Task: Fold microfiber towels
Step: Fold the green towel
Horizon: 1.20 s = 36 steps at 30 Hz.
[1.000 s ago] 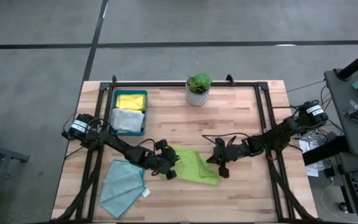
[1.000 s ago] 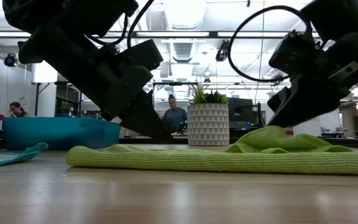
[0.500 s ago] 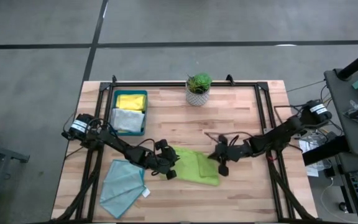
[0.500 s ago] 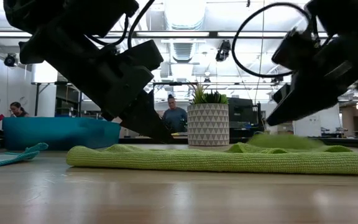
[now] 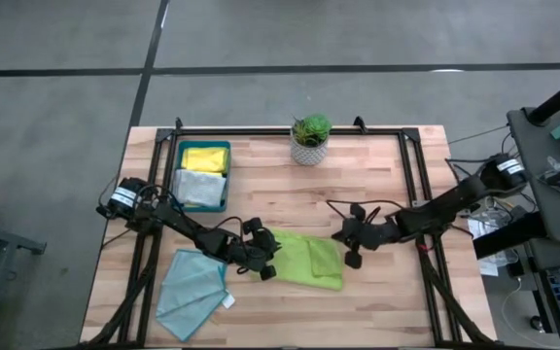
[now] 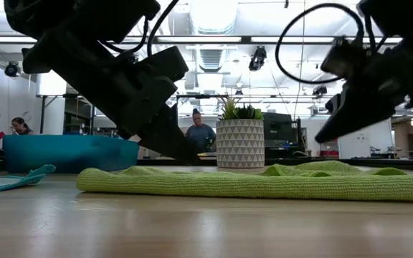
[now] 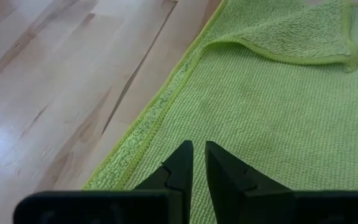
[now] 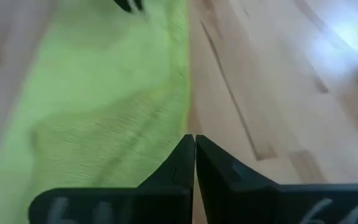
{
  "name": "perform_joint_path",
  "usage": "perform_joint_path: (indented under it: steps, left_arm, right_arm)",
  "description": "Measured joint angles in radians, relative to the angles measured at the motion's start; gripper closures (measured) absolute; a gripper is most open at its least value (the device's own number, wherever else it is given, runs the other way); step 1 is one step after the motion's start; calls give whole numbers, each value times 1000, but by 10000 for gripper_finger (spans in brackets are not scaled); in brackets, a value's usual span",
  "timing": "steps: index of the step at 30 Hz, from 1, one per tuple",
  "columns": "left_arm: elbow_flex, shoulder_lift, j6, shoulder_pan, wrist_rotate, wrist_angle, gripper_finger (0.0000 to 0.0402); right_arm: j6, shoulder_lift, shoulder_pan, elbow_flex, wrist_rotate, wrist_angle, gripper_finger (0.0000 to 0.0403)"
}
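A lime green towel [image 5: 309, 258] lies folded on the table's near middle, a layer turned over on its right part. My left gripper [image 5: 267, 264] is shut, and its tips are down on the towel's left part [image 6: 185, 156]. My right gripper [image 5: 350, 255] is shut and hangs clear above the towel's right edge [image 6: 321, 137]; the right wrist view shows towel and bare wood below it [image 8: 194, 140]. A light teal towel [image 5: 191, 282] lies flat at the near left. A yellow towel [image 5: 203, 157] and a pale grey one [image 5: 197, 187] rest in the tray. My left gripper presses its shut fingertips [image 7: 185, 155] down on the green towel just inside its left hem [image 7: 166, 140]. It comes slanting down from the table's left. The towel lies flat on the wood under the tips.
A dark teal tray [image 5: 226, 175] stands at the far left. A potted plant [image 5: 310, 136] stands at the far middle. Black frame rails run along the table's left, right and far edges. People sit in the room beyond [image 6: 201, 132].
My right gripper, still shut, has drawn back toward the table's right edge and risen a little, tipping as it went. The raised hump at the green towel's right end has sunk lower.
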Motion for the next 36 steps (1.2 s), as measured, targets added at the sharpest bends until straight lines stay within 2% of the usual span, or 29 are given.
perform_joint_path:
  steps: [4, 8, 13, 15, 17, 23, 30, 36]
  left_arm:
    - [0, 0, 1, 0, 0, 0, 375]
    - [0, 0, 2, 0, 0, 0, 375]
    - [0, 0, 2, 0, 0, 0, 375]
    - [0, 0, 2, 0, 0, 0, 375]
    - [0, 0, 2, 0, 0, 0, 375]
    - [0, 0, 2, 0, 0, 0, 375]
    - [0, 0, 2, 0, 0, 0, 375]
    - [0, 0, 2, 0, 0, 0, 375]
  right_arm:
    - [-3, 77, -4, 0, 9, 13, 394]
    - [-19, 189, -15, -1, 7, 119, 394]
    - [-91, 305, -26, 0, -127, 308, 394]
    - [-96, 316, -26, 2, -160, 323, 394]
    - [-96, 307, -26, 2, -186, 312, 394]
    - [-68, 206, -22, 0, -360, 289, 394]
    - [-42, 66, -9, 0, -321, 284, 394]
    - [-16, 10, -9, 0, -290, 236, 394]
